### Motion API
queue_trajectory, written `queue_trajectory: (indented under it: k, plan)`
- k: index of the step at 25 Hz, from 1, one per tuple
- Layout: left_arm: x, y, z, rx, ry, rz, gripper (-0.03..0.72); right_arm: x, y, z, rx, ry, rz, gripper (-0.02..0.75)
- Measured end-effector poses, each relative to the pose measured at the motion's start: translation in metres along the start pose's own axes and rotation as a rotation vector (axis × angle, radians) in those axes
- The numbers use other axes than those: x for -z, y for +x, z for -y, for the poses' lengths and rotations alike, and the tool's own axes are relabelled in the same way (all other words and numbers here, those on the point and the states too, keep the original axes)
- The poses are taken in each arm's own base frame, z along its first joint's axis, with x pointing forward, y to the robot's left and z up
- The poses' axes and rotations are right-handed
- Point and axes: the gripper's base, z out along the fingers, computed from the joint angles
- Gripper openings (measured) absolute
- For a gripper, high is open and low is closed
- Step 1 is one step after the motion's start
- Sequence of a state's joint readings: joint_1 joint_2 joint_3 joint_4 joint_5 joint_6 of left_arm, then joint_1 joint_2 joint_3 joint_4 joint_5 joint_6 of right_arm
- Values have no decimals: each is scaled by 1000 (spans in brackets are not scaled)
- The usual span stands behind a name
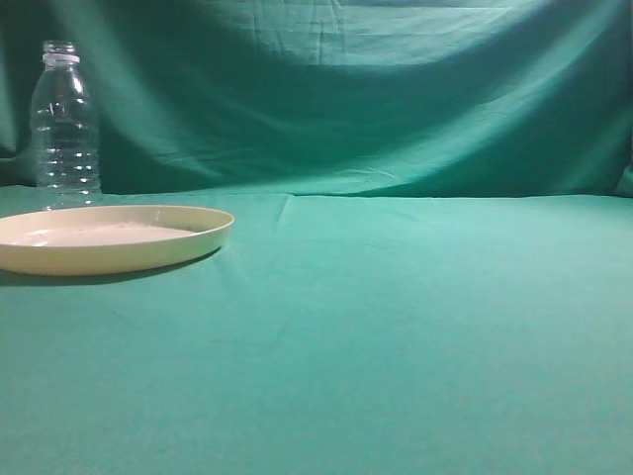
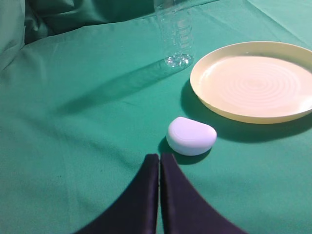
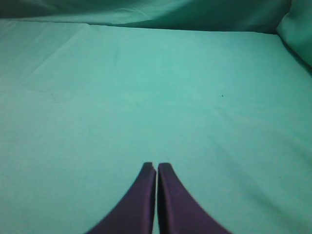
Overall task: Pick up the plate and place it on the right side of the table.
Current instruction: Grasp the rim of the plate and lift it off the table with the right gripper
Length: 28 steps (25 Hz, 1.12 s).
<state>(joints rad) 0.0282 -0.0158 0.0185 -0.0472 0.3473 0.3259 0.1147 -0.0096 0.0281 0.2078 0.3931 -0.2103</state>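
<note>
The cream-yellow plate (image 1: 109, 237) lies flat on the teal table (image 1: 396, 327) at the far left of the exterior view. It also shows in the left wrist view (image 2: 256, 80), upper right, empty. My left gripper (image 2: 159, 157) is shut and empty, low over the cloth, well short of the plate and just in front of a small white rounded object (image 2: 191, 136). My right gripper (image 3: 156, 166) is shut and empty over bare cloth; no plate shows in its view. Neither gripper shows in the exterior view.
A clear ribbed plastic bottle (image 1: 65, 124) stands upright behind the plate, also at the top of the left wrist view (image 2: 175, 36). A folded green backdrop (image 1: 346, 89) rises behind the table. Teal cloth spans the middle and right of the table.
</note>
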Motion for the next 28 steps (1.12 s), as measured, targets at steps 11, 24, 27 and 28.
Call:
queue_trajectory:
  k: [11, 24, 27, 28]
  plan:
    - [0, 0, 0, 0, 0, 0, 0, 4, -27, 3, -288, -11, 304, 0]
    - [0, 0, 0, 0, 0, 0, 0, 26, -98, -6, -37, -71, 281, 0]
    - [0, 0, 0, 0, 0, 0, 0, 17, -117, -11, -17, -131, 138, 0]
    - [0, 0, 0, 0, 0, 0, 0, 13, -121, -13, -11, -153, 81, 0]
